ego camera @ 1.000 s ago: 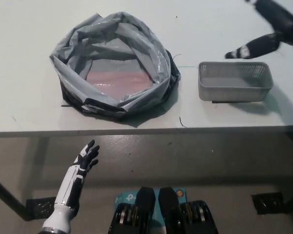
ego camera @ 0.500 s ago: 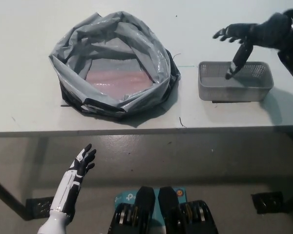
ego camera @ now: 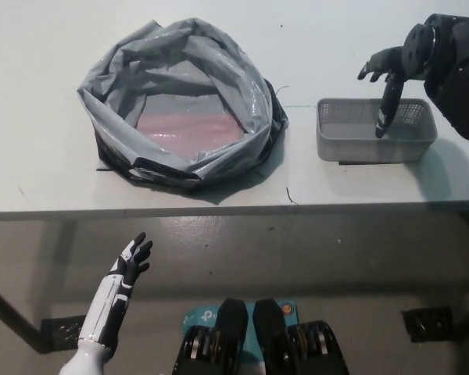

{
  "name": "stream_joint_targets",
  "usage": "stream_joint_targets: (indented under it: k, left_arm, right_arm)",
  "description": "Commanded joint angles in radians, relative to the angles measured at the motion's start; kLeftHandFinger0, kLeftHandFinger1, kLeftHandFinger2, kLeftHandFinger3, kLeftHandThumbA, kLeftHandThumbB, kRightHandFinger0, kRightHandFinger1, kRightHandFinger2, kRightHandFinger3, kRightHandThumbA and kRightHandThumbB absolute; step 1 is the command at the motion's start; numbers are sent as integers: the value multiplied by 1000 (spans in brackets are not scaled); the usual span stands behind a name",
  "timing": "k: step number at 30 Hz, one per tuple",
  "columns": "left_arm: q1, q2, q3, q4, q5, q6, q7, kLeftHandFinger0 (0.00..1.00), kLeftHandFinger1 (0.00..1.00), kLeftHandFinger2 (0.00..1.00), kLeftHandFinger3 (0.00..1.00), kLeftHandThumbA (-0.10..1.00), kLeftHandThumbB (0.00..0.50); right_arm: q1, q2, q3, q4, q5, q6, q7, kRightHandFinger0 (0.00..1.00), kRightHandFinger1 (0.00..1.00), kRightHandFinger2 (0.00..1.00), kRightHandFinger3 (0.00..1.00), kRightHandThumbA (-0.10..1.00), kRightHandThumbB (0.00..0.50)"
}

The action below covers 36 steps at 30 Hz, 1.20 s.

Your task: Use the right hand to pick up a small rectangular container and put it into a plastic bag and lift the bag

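Note:
A small grey mesh rectangular container (ego camera: pixel 352 141) sits on the white table to the right of an open grey plastic bag (ego camera: pixel 180 101). The bag's rim is rolled down and something pinkish lies flat inside it. My black right hand (ego camera: pixel 399 66) hovers over the container's right half, open, with one finger pointing down into it and the others spread toward the left. It holds nothing. My white left hand (ego camera: pixel 131 262) rests below the table's front edge at lower left, open with fingers apart.
The table's front edge (ego camera: pixel 234 209) runs across the middle of the picture, with grey floor below it. Bare table lies between the bag and the container.
My right hand has moved a little to the right and nearer over the container, one finger still reaching down into it. The left hand has hardly moved.

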<state>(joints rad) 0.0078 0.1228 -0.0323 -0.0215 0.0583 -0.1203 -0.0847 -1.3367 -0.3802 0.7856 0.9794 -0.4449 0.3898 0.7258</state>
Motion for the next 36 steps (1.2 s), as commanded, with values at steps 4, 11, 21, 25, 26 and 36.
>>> stream_joint_targets:
  k: [4,11,21,25,26,36]
  left_arm:
    - [-8,14,4,-28,8,-39,2,1000,1000,1000,1000,1000,242]
    - [-5,14,6,-26,6,-44,2,1000,1000,1000,1000,1000,242]
    - [-6,15,4,-34,11,-45,2,1000,1000,1000,1000,1000,233]
    - [-4,15,2,-38,8,-44,-3,1000,1000,1000,1000,1000,226]
    - [-4,16,2,-36,7,-46,-3,1000,1000,1000,1000,1000,226]
    - [1,14,4,-35,5,-55,0,1000,1000,1000,1000,1000,242]
  right_arm:
    - [-58,-5,-24,-15,-52,-52,10,1000,1000,1000,1000,1000,500]
    - [-49,12,-22,18,-73,-104,8,1000,1000,1000,1000,1000,499]
    - [-44,46,-20,96,-97,-172,-23,1000,1000,1000,1000,1000,500]
    - [-33,68,-14,161,-112,-215,-57,1000,1000,1000,1000,1000,500]
    - [-31,74,-17,177,-112,-219,-62,1000,1000,1000,1000,1000,500]
    - [6,139,-55,344,-109,-231,-134,1000,1000,1000,1000,1000,500]
